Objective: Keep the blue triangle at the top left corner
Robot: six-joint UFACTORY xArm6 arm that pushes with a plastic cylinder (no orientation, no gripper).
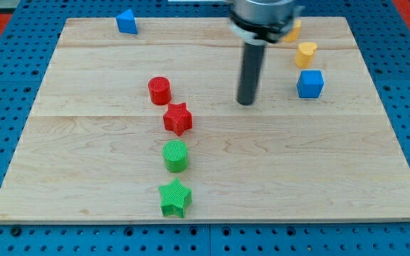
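The blue triangle is sitting at the board's upper-left edge, so I am judging the task nearly or fully done. It is showing a peaked top and plain blue faces. My tip, a bare rod with no jaws, is moving well apart at centre-right.

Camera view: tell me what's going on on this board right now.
My tip is moving over the wooden board, touching no block. The blue triangle sits near the view's top left edge, far from the tip. A blue cube and a yellow block lie to the tip's right; another yellow block is partly hidden behind the arm. A red cylinder, red star, green cylinder and green star line up down the middle.
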